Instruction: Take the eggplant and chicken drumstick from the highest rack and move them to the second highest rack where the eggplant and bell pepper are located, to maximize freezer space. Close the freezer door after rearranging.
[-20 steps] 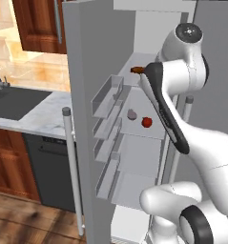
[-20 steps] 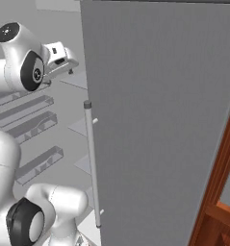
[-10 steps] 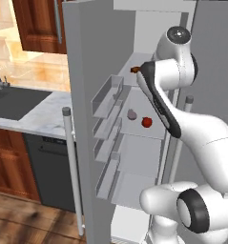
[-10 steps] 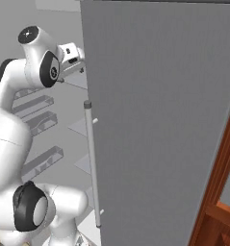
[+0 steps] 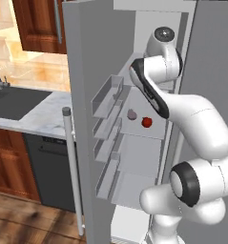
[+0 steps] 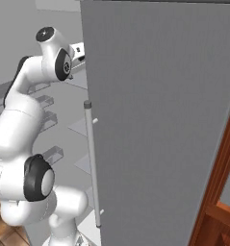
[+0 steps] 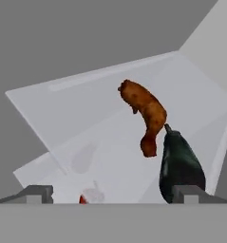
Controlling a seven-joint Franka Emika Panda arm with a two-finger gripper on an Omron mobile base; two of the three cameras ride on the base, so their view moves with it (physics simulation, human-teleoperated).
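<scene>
Bell pepper beside eggplant

No text, label, brand, number or sign can be read in any of the views. The freezer door is seen as plain grey, and nothing is printed on the rack.
</scene>
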